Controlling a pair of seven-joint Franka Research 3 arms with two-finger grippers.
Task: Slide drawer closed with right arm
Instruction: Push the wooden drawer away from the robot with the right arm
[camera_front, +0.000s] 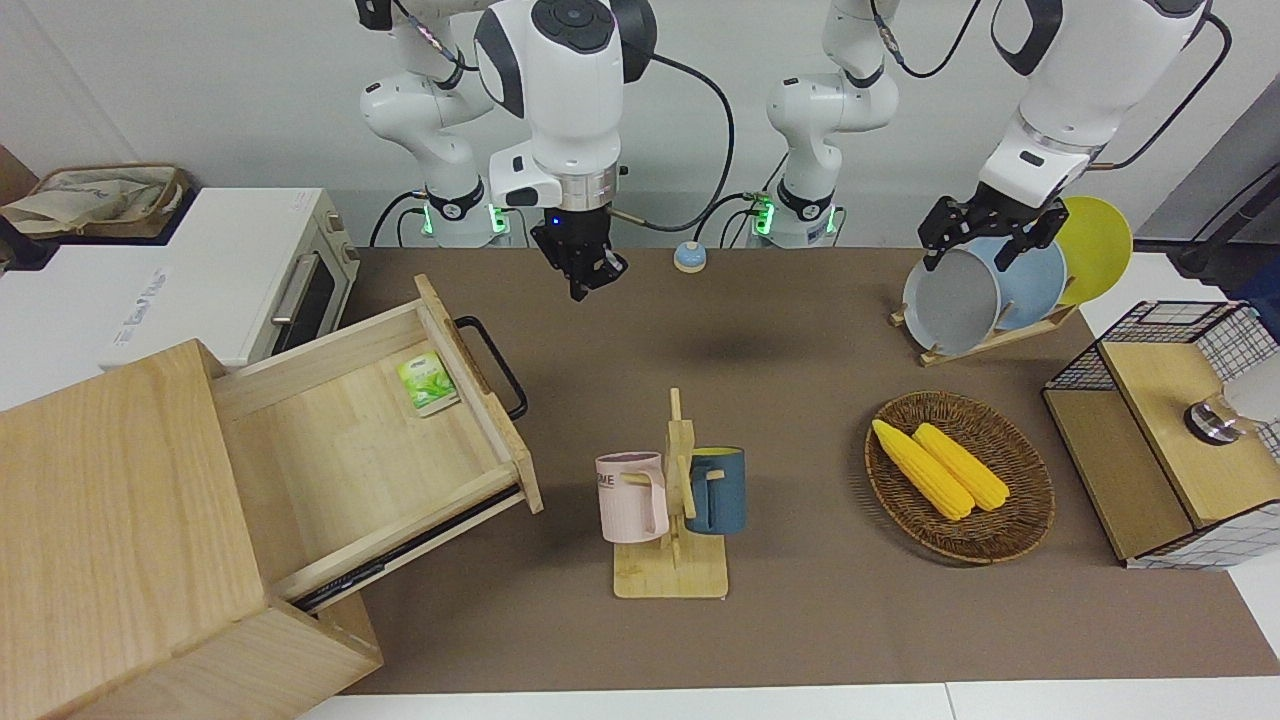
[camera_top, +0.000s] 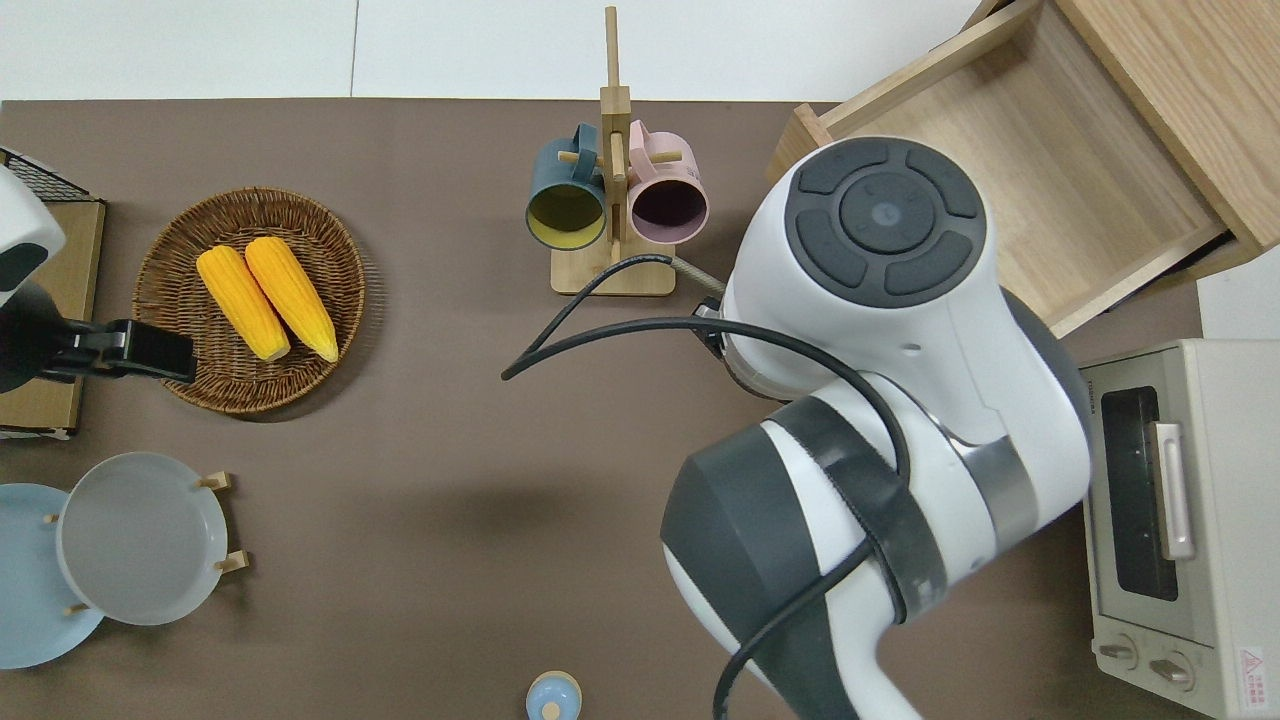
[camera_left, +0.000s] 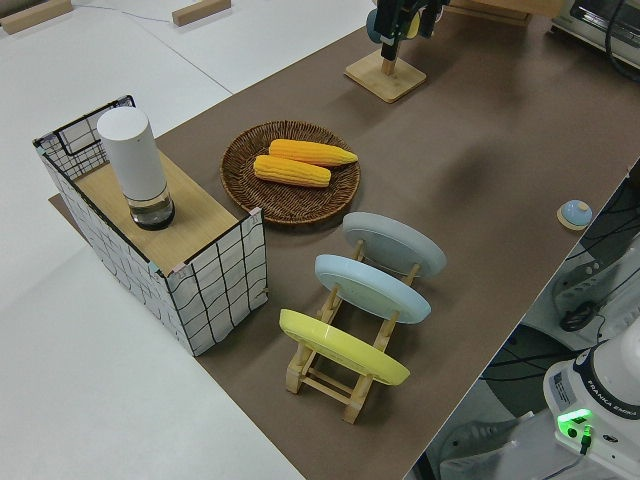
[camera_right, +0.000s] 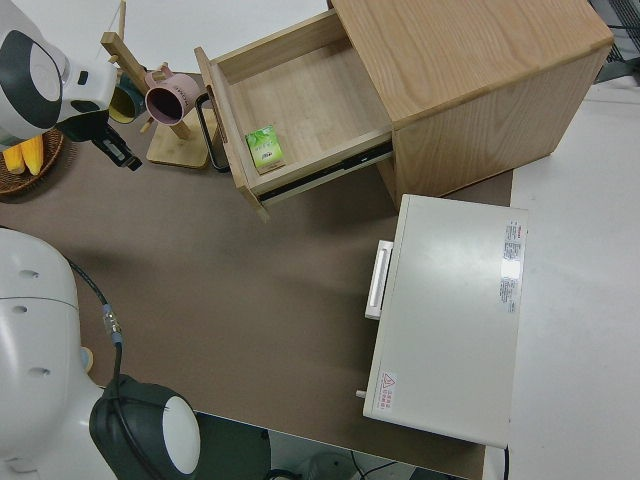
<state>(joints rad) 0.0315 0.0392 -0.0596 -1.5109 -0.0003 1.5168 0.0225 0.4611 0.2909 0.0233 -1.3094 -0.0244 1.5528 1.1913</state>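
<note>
Overhead, drawer (camera_top: 1020, 180) front hidden under right arm (camera_top: 880, 400).

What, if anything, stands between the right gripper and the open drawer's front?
Nothing visible: only bare table mat separates the right gripper from the drawer. The mug rack stands farther from the robots.

Only "ME" reads on the pink mug (camera_front: 631, 497); other labels are illegible.
</note>
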